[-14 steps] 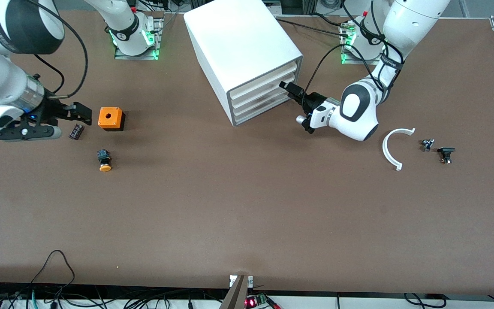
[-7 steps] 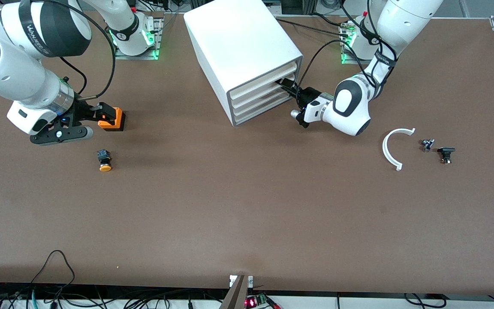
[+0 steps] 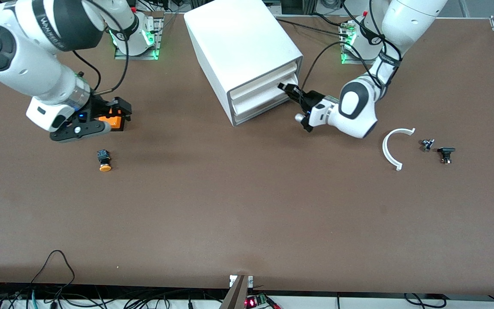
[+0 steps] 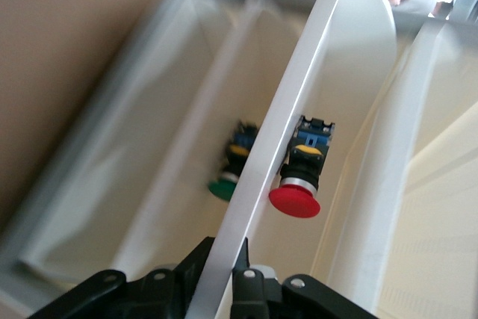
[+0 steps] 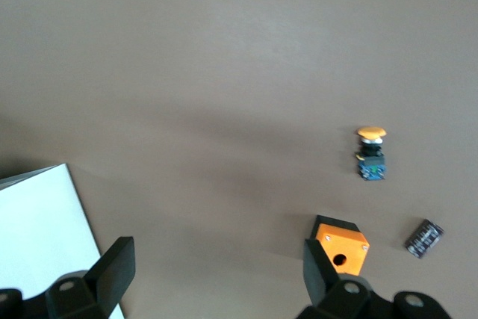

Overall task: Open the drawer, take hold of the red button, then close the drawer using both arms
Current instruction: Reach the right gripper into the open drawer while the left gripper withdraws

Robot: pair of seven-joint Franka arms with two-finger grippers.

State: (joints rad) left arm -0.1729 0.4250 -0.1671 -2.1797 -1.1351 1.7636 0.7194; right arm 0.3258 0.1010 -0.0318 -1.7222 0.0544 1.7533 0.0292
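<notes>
Drawer (image 3: 257, 92) front now pinched by the left pincer (image 3: 289, 91), which was spread a second ago, exposing the red button (image 4: 296, 201); right pincer (image 3: 107, 112) hovers spread above the orange box (image 5: 340, 244).

Left gripper (image 4: 221, 278) pinched shut on the sloped front lip of the drawer (image 4: 299, 95).
Inside that drawer, close against the lip, lies the button (image 4: 300, 177), its red cap toward the gripper; a green-capped button (image 4: 228, 177) lies in the neighbouring drawer (image 4: 127, 177).
</notes>
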